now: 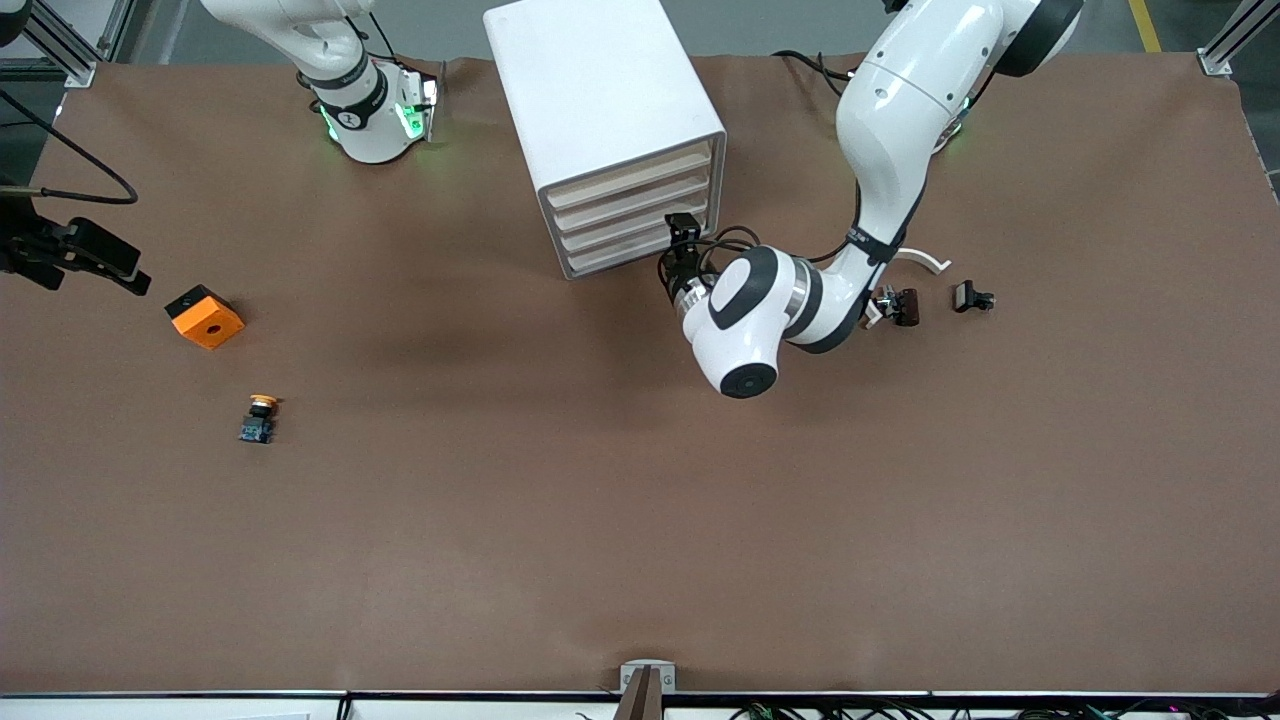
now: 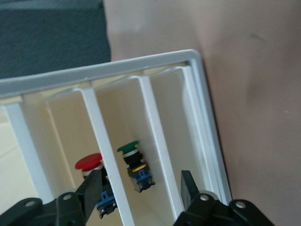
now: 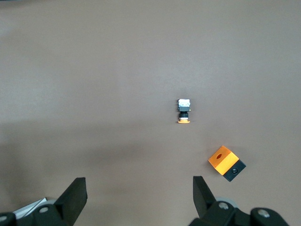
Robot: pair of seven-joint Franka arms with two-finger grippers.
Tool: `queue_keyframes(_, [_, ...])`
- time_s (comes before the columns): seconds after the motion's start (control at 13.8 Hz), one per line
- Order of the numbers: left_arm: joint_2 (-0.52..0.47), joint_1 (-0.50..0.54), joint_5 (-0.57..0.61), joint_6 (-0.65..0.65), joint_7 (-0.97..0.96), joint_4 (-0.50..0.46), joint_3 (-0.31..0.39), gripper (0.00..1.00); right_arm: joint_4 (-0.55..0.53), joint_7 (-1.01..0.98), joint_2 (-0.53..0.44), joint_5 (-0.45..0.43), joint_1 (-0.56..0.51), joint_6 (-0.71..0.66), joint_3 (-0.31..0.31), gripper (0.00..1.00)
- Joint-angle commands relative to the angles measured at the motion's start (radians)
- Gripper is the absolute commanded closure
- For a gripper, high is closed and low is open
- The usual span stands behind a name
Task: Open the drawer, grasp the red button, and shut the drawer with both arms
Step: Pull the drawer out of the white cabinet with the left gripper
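The white drawer cabinet (image 1: 600, 90) stands near the arms' bases, and its stacked drawers (image 1: 630, 215) sit set back from its front. My left gripper (image 1: 683, 248) is at that front. In the left wrist view its jaws (image 2: 141, 188) are open, with two white front rails (image 2: 162, 155) between the fingers. The red-capped button (image 2: 89, 162) lies inside; one finger (image 2: 93, 184) covers part of its blue base. A green-capped button (image 2: 128, 148) lies in the compartment beside it. My right gripper (image 1: 130, 275) waits open (image 3: 140, 188) in the air at the right arm's end of the table.
An orange cube with a hole (image 1: 205, 317) (image 3: 226, 163) and a yellow-orange-capped button (image 1: 260, 418) (image 3: 184, 112) lie under the right gripper. Small black parts (image 1: 972, 297) (image 1: 900, 305) and a white curved piece (image 1: 925, 260) lie by the left arm's elbow.
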Motion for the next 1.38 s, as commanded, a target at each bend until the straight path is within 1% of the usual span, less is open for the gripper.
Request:
queue_keyframes(0.0, [0.032,0.001,-0.031,-0.047,-0.063,0.025,0.005,0.37,0.023,0.001,0.014,-0.005,0.013,-0.009,-0.007,0.0])
queue_keyframes(0.22, [0.056,-0.039,-0.069,-0.062,-0.122,0.025,0.005,0.38,0.023,0.001,0.014,-0.005,0.014,-0.009,-0.007,0.0])
queue_keyframes(0.51, [0.057,-0.034,-0.082,-0.124,-0.173,0.026,0.005,0.4,0.023,0.001,0.014,-0.005,0.013,-0.009,-0.007,0.0])
queue_keyframes(0.58, [0.057,-0.037,-0.091,-0.124,-0.176,0.026,0.005,0.42,0.023,0.001,0.014,-0.005,0.013,-0.007,-0.007,0.0])
queue_keyframes(0.65, [0.058,-0.039,-0.106,-0.124,-0.181,0.026,0.005,0.52,0.023,0.001,0.014,-0.005,0.013,-0.007,-0.007,0.0])
queue_keyframes(0.72, [0.06,-0.039,-0.12,-0.124,-0.184,0.026,0.007,0.57,0.023,0.001,0.014,-0.005,0.013,-0.007,-0.007,0.0])
queue_keyframes(1.01, [0.073,-0.068,-0.122,-0.124,-0.184,0.026,0.007,0.58,0.023,0.001,0.014,-0.005,0.014,-0.007,-0.006,0.0])
queue_keyframes(1.09, [0.075,-0.067,-0.123,-0.124,-0.184,0.025,0.007,0.7,0.023,0.001,0.014,-0.005,0.014,-0.007,-0.006,0.0])
queue_keyframes(1.23, [0.075,-0.068,-0.123,-0.124,-0.184,0.026,0.007,0.79,0.023,0.001,0.014,-0.005,0.013,-0.007,-0.006,0.0])
queue_keyframes(1.3, [0.075,-0.067,-0.122,-0.124,-0.184,0.026,0.007,0.88,0.023,0.001,0.014,-0.005,0.014,-0.007,-0.006,0.0])
